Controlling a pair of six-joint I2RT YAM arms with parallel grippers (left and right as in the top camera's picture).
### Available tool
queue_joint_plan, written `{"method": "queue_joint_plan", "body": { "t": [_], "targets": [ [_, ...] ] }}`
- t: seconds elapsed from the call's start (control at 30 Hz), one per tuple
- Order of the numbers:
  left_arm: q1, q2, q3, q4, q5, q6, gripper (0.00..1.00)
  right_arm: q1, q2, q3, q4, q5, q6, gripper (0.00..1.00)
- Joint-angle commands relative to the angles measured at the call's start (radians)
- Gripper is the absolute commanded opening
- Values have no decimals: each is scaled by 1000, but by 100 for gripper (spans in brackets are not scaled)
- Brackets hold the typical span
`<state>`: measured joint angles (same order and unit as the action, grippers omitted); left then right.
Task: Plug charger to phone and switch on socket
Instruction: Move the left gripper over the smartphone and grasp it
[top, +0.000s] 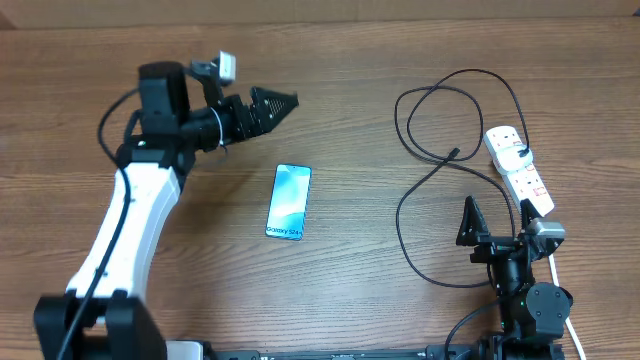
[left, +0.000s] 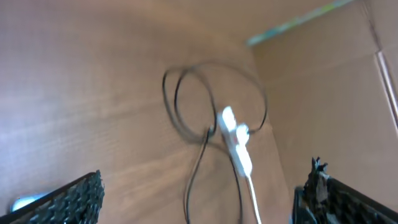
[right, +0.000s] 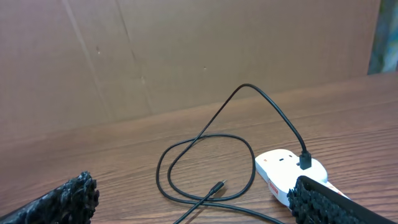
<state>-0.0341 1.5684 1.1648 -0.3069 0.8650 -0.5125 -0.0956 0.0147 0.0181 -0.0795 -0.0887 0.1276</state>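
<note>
The left end effector (top: 283, 108) is opened wide and holds nothing; in the left wrist view its two black ribbed fingers (left: 68, 199) stand at the bottom corners, with the strip and the cable loops in view between them. It hangs over the far left part of the wooden surface (top: 350, 60) and points to the right; it is apart from the phone (top: 289, 201). The right end effector (top: 495, 228) is also opened wide and empty; it is at the near right edge, just beside the near end of the power strip (top: 520, 165).

The phone lies flat with the screen up, a little left of the middle of the surface; the screen is light blue, with "Galaxy S24" written at its near end. The power strip lies slanted at the right side; a white cord (top: 563, 290) leaves its near end. The black charger cable (top: 405, 205) is plugged into the far end of the strip and makes loose loops on the wood to the left of it; its small free plug (top: 453, 153) lies among these loops, well apart from the phone. The left wrist view is blurred; the strip and the loops can be seen there.
</note>
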Motion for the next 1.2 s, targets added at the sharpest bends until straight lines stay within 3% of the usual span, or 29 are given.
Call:
{"method": "queue_joint_plan", "body": {
  "t": [0.0, 0.07, 0.27, 0.4, 0.53, 0.77, 1.03, 1.17],
  "targets": [
    [-16, 47, 18, -22, 48, 82, 100, 1, -12, -10, 3, 10, 2, 100],
    [-50, 55, 18, -89, -81, 93, 100, 1, -12, -10, 3, 10, 2, 100],
    [-235, 57, 19, -288, -689, 51, 100, 1, -12, -10, 3, 10, 2, 100],
    [-357, 57, 18, -349, -838, 48, 100, 1, -12, -10, 3, 10, 2, 100],
    [-430, 57, 18, -404, -1013, -35, 99, 1, -12, -10, 3, 10, 2, 100],
    [-422, 64, 14, -455, -1058, -43, 100, 1, -12, -10, 3, 10, 2, 100],
    [-421, 149, 10, -447, -1016, 156, 99, 1, -12, -10, 3, 10, 2, 100],
    [-420, 222, 10, -443, -1002, 188, 100, 1, -12, -10, 3, 10, 2, 100]
  ]
}}
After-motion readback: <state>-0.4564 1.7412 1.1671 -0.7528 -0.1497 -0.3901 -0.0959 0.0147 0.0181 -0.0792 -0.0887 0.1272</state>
